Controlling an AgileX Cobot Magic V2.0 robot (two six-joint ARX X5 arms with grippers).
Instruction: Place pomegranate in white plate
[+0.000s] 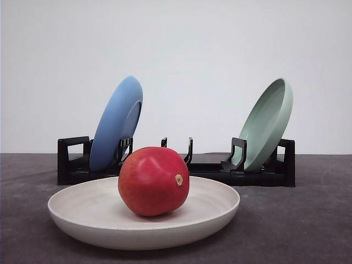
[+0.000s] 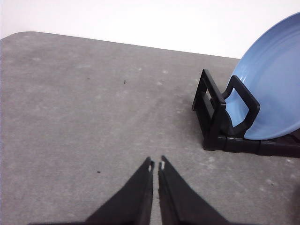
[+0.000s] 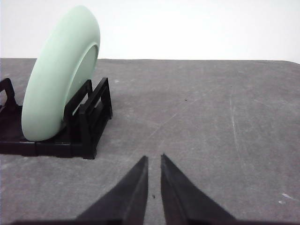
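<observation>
Grey table (image 1: 308, 220): pomegranate (image 1: 153, 181) sits in white plate (image 1: 93, 212), frame centre-bottom (stem nub right). Left gripper (image 2: 156, 165) closed, empty; right gripper (image 3: 154, 158) nearly closed, empty.

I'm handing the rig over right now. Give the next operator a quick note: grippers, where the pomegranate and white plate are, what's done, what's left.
Left gripper: fingers shut, empty, over bare table near the blue plate end of the black rack.
Right gripper: fingers nearly closed, empty, near the pale green plate.
Pomegranate: resting in the white plate, at the front of the table.
Done: the placing looks complete.
Left: nothing apparent; just confirm the fruit stays put.
</observation>
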